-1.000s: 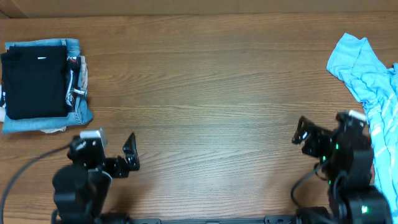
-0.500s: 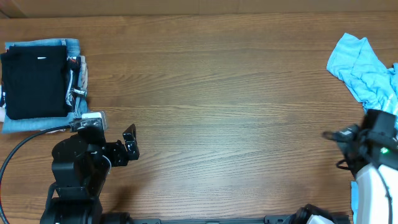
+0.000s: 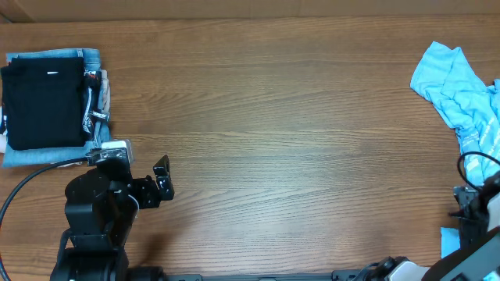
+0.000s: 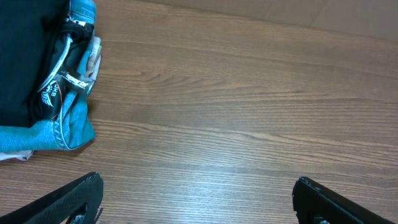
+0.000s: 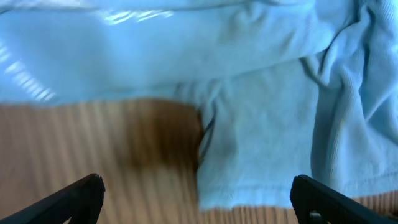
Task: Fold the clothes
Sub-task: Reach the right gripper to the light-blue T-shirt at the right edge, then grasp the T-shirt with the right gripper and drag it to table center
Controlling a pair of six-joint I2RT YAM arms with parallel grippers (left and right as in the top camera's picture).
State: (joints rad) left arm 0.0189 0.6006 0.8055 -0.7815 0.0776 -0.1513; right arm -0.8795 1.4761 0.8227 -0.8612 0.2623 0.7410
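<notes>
Across the brown wood-grain surface (image 3: 273,117), the biggest change was at the right edge. My right arm (image 3: 478,234) had swung outward from where it stood a second earlier, further in over the wood, and now sat half out of the overhead view. The surface ran wide between the two arms, with a pale strip of board or wall along its far edge.

The sky-blue T-shirt (image 3: 457,90) lay crumpled at the right edge, unmoved and held by nothing. In the right wrist view its folds and a hem (image 5: 261,112) filled most of the frame, blurred. At the far left, a folded black garment (image 3: 43,105) lay on a folded denim-blue garment (image 3: 95,144), both as before.

My left arm (image 3: 94,211) had shifted a little toward that stack. The left gripper (image 4: 196,183) hung over plain wood, jaws spread wide and empty. The right gripper (image 5: 196,180) stood just as wide over the shirt's hem, holding nothing; I could not tell whether it touched the cloth.
</notes>
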